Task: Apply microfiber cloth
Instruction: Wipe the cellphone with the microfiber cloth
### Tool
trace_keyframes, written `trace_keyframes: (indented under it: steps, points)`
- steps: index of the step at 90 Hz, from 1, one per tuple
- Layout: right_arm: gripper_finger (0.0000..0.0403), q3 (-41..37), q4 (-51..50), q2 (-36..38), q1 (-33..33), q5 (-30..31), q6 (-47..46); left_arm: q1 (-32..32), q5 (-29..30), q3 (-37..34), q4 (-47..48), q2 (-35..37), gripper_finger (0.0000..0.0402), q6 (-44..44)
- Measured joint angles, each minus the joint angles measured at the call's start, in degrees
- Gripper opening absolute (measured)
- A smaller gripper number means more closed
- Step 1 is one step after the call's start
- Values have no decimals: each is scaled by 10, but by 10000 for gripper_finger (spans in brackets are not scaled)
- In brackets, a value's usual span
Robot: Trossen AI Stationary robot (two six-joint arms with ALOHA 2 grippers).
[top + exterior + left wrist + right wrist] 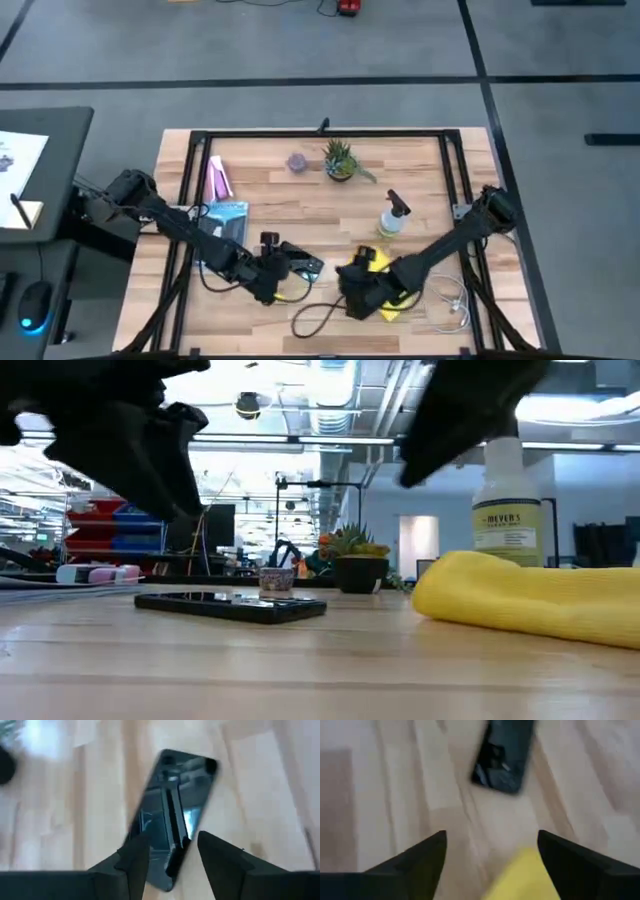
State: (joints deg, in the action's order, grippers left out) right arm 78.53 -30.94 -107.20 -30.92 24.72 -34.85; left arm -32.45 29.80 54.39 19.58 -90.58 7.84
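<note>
The black smartphone (303, 265) lies flat on the wooden table near the front middle. My left gripper (172, 840) hovers open just above it, its fingers standing over the phone's (172, 815) near end. In the low view it hangs clear of the phone (232, 605). The yellow microfiber cloth (377, 263) lies bunched on the table to the phone's right. My right gripper (492, 837) is open and above the cloth's (520, 875) left edge, with the phone (504, 755) farther ahead. In the low view the cloth (530, 595) rests on the table with the right arm above it.
A spray bottle (392, 218) stands behind the cloth. A potted plant (340, 160) and a small purple thing (297, 162) are at the back. A pink item (218, 178) and a pale blue packet (225, 222) lie left. Cables (320, 318) curl at the front edge.
</note>
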Motion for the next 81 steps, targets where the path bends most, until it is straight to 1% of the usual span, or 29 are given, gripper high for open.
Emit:
trace_keyframes:
  steps: [6,12,22,35,40,48,56,67,81]
  points:
    - [328,-8,28,0,12,-9,8,3,-33,0,8,-16,176,-40]
    - [334,-10,31,0,15,-9,7,8,-54,0,12,-29,197,-84]
    - [337,-11,32,0,14,-9,4,30,-61,0,2,-43,236,-148]
    - [337,-11,32,0,11,-9,-7,82,-78,0,1,-44,283,-172]
    - [337,-10,31,0,9,-8,-7,105,-99,0,3,-44,295,-167]
    - [338,-10,32,0,8,-9,-8,140,-147,1,-1,-51,305,-169]
    - [338,-10,32,0,5,-9,-19,161,-188,1,-2,-65,307,-192]
    - [338,-10,30,0,-1,-8,-29,172,-211,3,-8,-77,308,-217]
    - [338,-10,31,0,-6,1,-36,172,-211,2,-9,-80,308,-212]
